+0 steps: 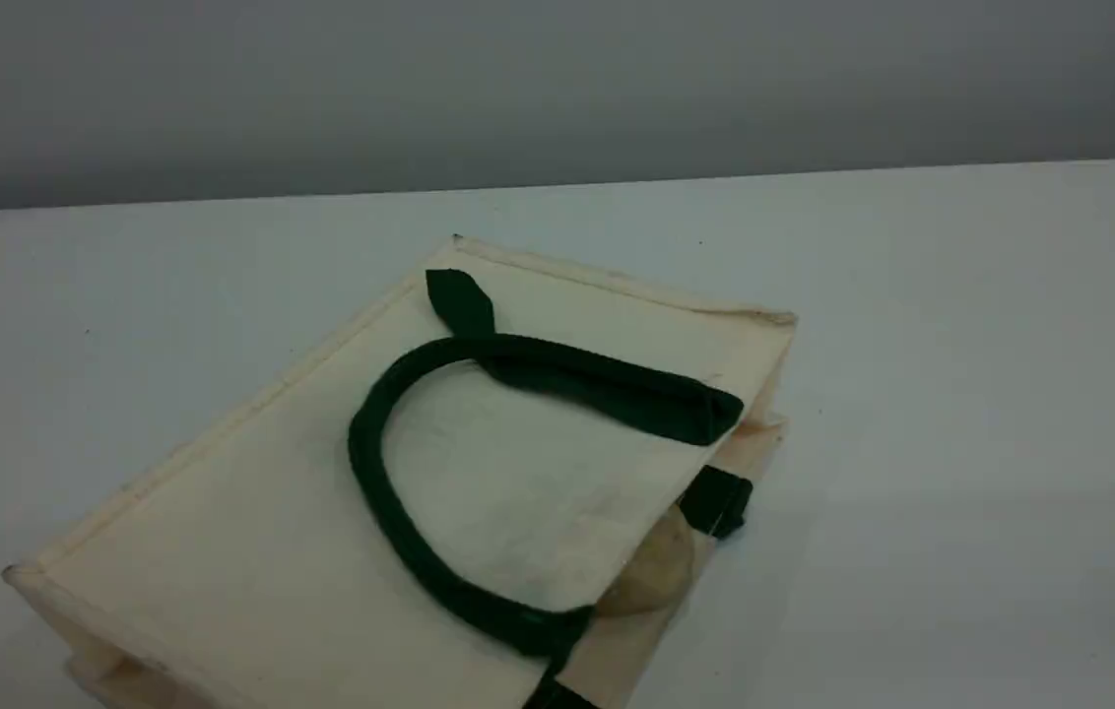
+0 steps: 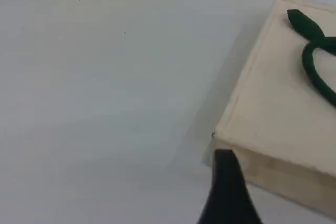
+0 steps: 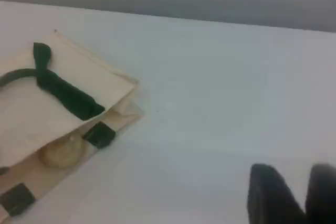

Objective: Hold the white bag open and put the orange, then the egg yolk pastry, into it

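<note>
White bag flat on table, egg yolk pastry inside its mouth (right end)

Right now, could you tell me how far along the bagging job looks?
Nearly finished, it seems. The white bag lies flat on the table, and the egg yolk pastry shows just inside its mouth. The orange is not visible, so whether it went in cannot be confirmed. Neither the left hand nor the right hand holds anything; both are clear of the bag.
</note>
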Tool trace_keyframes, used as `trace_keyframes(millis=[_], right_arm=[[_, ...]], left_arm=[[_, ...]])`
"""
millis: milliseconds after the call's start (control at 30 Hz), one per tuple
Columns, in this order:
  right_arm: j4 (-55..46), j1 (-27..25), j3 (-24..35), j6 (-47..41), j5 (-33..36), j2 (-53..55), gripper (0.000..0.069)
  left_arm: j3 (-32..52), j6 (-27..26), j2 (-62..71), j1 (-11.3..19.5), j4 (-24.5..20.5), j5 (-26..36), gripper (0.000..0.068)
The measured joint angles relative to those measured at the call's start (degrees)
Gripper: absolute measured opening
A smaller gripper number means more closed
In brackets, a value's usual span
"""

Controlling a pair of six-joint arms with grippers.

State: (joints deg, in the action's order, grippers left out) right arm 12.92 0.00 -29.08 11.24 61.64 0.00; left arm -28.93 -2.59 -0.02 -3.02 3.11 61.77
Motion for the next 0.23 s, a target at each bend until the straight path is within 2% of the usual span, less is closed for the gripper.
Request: trace_keyframes(millis=[233], right_arm=[[0.00,0.00,0.00,0.00,0.00,0.00,0.0169]], left_arm=[[0.00,0.00,0.02,0.00,0.00,0.00,0.0433]])
